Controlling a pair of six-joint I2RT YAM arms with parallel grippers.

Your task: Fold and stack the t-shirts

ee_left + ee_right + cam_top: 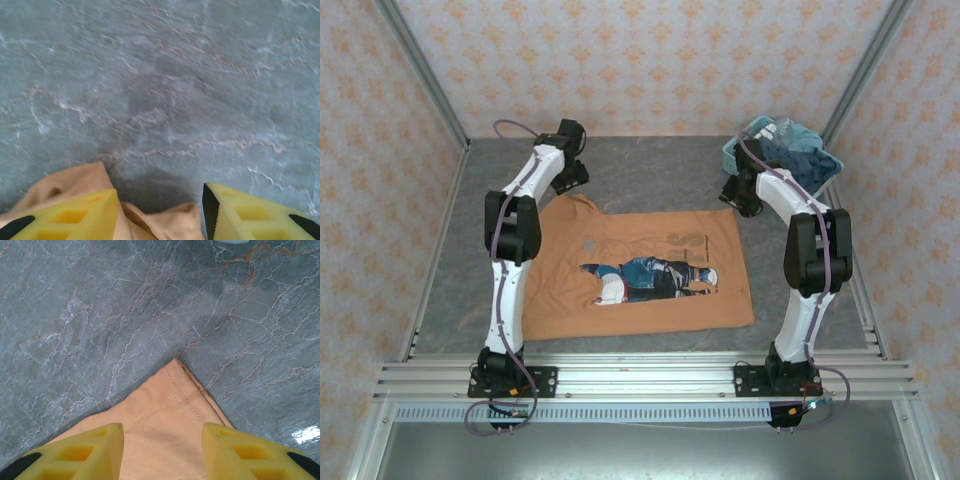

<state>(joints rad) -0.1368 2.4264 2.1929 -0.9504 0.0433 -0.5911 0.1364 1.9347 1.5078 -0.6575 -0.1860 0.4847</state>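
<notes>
Grey marbled table [650, 170], papered walls. Orange tee [650, 270] spread flat mid-table, print up, likely laid out ready for a first fold. Left gripper [160, 200] at tee's far left corner, over bunched sleeve [75, 182]; fingers apart, cloth under and between them, nothing pinched as far as can be told. Right gripper [162, 432] at tee's far right corner, poised over stitched hem [192, 400]; fingers apart, empty. Probably both set there to lift that far edge together. Basket [732, 158] just beyond tee's far right corner, more tees [800, 150] heaped inside.
</notes>
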